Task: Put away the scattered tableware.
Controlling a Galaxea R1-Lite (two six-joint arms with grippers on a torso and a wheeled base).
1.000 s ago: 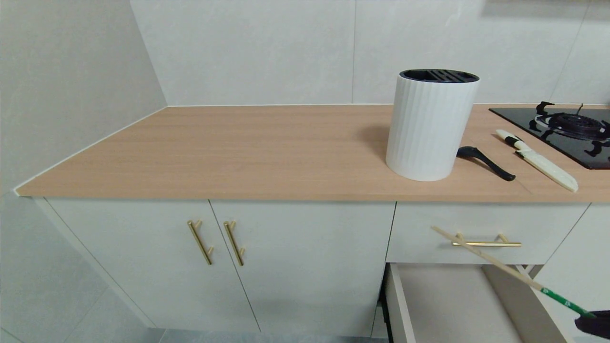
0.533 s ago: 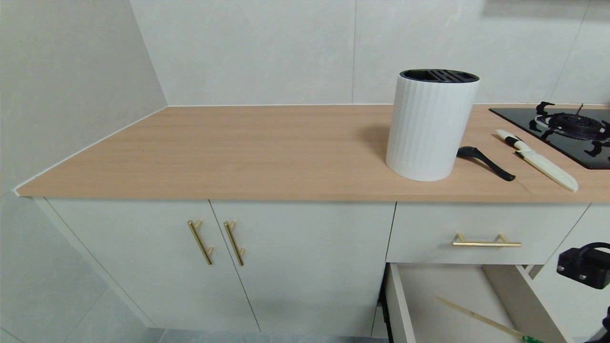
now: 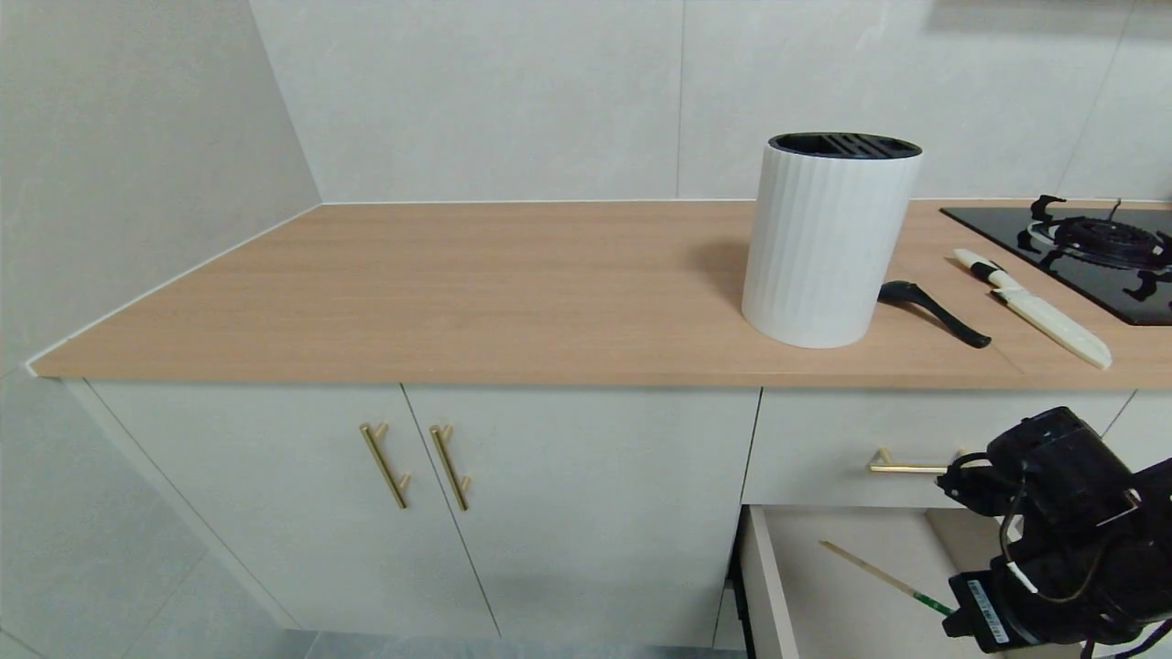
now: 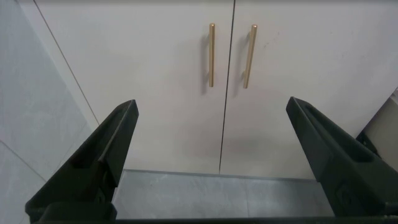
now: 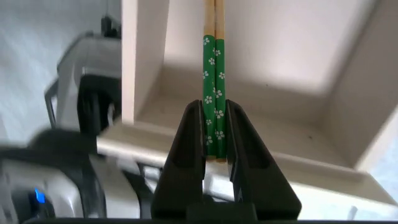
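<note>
A pair of chopsticks [image 5: 214,56] is clamped by its green, flower-printed end between the narrowly closed fingers of the right gripper [image 5: 215,111]. It is held slanting down into the open drawer [image 3: 767,586] below the counter; whether the tips rest on the drawer floor cannot be told. The placing step is judged to be in hand. For the next move the fingers would need to be parted so that the pair is laid flat inside, and the arm then lifted clear of the drawer front. The left gripper [image 4: 211,109] is spread wide with nothing in it, low before the cabinet doors [image 4: 155,74]. Farther off, on the counter [image 3: 458,293], a black spoon [image 3: 934,313] and a knife [image 3: 1035,308] are seen lying beside the white holder [image 3: 829,243], near the stove [image 3: 1090,243]. These are judged yet to be put away. No brand, label or writing can be read on any of these things.
</note>
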